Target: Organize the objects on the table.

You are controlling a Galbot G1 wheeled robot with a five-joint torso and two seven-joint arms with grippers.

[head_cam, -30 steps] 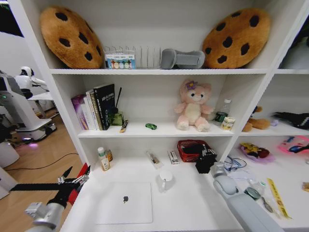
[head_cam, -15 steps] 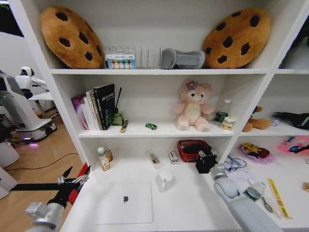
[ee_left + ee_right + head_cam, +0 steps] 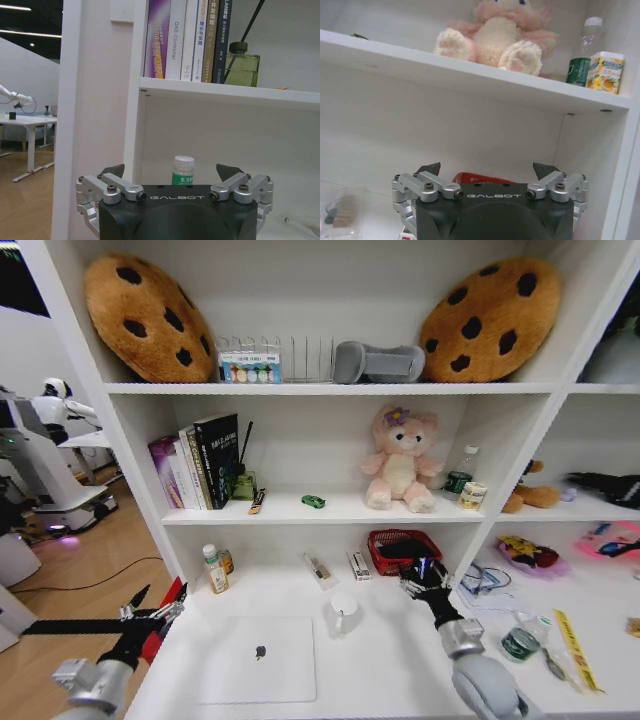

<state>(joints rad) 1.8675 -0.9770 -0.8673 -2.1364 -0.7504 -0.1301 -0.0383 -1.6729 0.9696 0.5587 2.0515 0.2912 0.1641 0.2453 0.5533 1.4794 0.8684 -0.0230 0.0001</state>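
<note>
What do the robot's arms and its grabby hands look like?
Each tool is a black block with "GALBOT" in pale letters, silver metal linkages with screws, and dark pointed fingertips. The left tool shows red beside its black fingers, on a grey jointed wrist. The right tool is black, on a smooth rounded grey arm.

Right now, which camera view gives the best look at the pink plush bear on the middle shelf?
The head view: the pink plush bear sits there whole and upright, between the green toy car and a bottle. The right wrist view shows the bear from below, feet and body, head cut off, above the open right tool. The left wrist view faces the books.
</note>
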